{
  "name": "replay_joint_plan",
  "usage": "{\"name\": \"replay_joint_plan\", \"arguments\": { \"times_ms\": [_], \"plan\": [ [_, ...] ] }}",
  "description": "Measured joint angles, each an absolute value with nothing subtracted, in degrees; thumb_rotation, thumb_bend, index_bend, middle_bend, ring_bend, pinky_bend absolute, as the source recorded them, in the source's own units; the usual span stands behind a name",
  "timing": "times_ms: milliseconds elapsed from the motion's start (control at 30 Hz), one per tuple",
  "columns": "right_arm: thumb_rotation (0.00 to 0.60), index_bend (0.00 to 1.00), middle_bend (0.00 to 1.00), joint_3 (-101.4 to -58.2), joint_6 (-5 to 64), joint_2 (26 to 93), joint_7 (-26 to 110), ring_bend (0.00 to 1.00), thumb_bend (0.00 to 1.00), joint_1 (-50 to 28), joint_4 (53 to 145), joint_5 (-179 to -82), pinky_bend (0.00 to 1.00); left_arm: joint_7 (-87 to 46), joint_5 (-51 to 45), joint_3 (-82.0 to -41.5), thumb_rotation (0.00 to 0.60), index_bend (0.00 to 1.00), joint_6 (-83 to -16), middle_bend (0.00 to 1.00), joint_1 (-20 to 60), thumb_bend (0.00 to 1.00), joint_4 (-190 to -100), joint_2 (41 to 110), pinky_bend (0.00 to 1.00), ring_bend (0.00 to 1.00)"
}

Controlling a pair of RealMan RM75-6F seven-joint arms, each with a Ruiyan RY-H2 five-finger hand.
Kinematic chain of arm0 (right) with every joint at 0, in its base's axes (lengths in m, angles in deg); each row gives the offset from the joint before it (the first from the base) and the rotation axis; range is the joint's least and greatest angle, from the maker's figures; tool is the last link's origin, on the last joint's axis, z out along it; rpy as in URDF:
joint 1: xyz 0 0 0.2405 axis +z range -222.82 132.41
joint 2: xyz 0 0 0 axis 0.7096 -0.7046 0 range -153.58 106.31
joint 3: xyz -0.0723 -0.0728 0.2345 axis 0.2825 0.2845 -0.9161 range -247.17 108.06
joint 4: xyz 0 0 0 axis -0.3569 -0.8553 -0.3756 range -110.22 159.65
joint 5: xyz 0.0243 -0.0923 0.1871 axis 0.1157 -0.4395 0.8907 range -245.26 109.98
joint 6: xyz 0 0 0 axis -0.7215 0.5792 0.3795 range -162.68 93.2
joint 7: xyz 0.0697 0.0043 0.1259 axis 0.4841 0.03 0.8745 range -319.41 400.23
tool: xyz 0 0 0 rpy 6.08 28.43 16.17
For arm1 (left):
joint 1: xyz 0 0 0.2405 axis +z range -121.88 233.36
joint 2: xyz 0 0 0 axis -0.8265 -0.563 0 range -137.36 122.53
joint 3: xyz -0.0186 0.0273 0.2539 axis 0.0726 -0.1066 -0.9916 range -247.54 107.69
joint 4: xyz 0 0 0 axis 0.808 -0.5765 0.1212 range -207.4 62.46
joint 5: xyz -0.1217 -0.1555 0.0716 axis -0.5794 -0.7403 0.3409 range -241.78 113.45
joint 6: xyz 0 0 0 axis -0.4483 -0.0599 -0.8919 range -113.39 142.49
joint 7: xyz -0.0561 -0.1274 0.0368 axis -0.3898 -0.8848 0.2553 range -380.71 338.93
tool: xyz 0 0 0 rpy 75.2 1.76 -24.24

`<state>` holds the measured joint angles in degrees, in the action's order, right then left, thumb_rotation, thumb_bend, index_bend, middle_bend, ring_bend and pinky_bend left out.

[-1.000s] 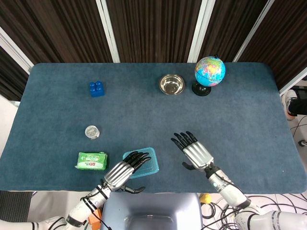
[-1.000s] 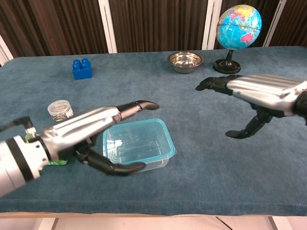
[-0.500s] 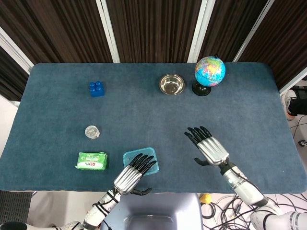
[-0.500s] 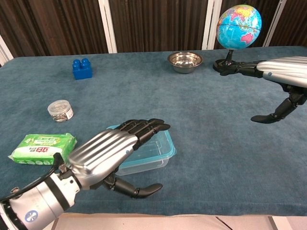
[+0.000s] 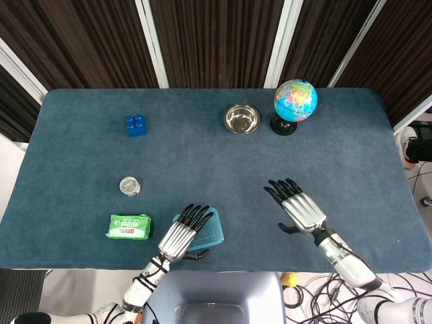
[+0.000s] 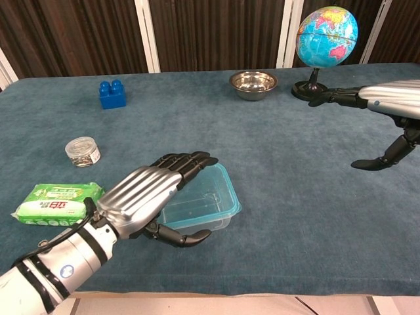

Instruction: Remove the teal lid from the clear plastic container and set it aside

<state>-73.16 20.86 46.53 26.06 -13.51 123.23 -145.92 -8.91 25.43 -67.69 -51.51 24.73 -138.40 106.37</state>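
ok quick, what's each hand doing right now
Left hand: open, fingers spread over the teal lid of the container, holding nothing.
Right hand: open, in the air, holding nothing.

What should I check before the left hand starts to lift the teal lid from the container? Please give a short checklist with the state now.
1. Left hand over the teal lid: ok, fingers lie across its top, thumb below the near edge.
2. Firm hold on the lid: not ok, the hand is still open.
3. Lid on the clear plastic container: ok, not lifted yet.
4. Right hand steadying the container: not ok, it hovers open far to the side.
5. Place to set the lid: ok, bare table beside the container.
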Motion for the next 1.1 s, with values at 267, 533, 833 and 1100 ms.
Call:
{"name": "replay_joint_plan", "arguments": {
  "times_ms": [267, 533, 833, 1100],
  "plan": [
    [0.600, 0.00, 0.00, -72.96, 20.35, 46.93, 25.83, 0.00, 0.20, -13.11, 122.58, -145.44, 0.00, -6.38, 22.14, -65.96, 0.518, 0.00, -49.23, 0.00, 24.21, 0.23, -140.28, 104.77, 0.00, 0.00],
    [0.600, 0.00, 0.00, -72.82, 19.93, 47.66, 24.97, 0.00, 0.20, -12.65, 122.10, -144.76, 0.00, -5.22, 19.65, -65.15, 0.597, 0.00, -47.18, 0.02, 23.66, 0.23, -142.27, 102.97, 0.12, 0.04],
    [0.600, 0.00, 0.00, -72.48, 19.90, 48.60, 24.15, 0.00, 0.20, -12.36, 121.66, -144.85, 0.00, -7.18, 18.32, -64.68, 0.600, 0.07, -45.59, 0.23, 22.88, 0.24, -143.66, 100.92, 0.34, 0.28],
    [0.600, 0.18, 0.00, -71.61, 21.57, 52.04, 24.97, 0.00, 0.20, -11.79, 121.02, -151.19, 0.00, -10.46, 18.98, -65.81, 0.600, 0.24, -45.32, 0.38, 22.61, 0.25, -142.70, 100.51, 0.48, 0.39]
  ]
}}
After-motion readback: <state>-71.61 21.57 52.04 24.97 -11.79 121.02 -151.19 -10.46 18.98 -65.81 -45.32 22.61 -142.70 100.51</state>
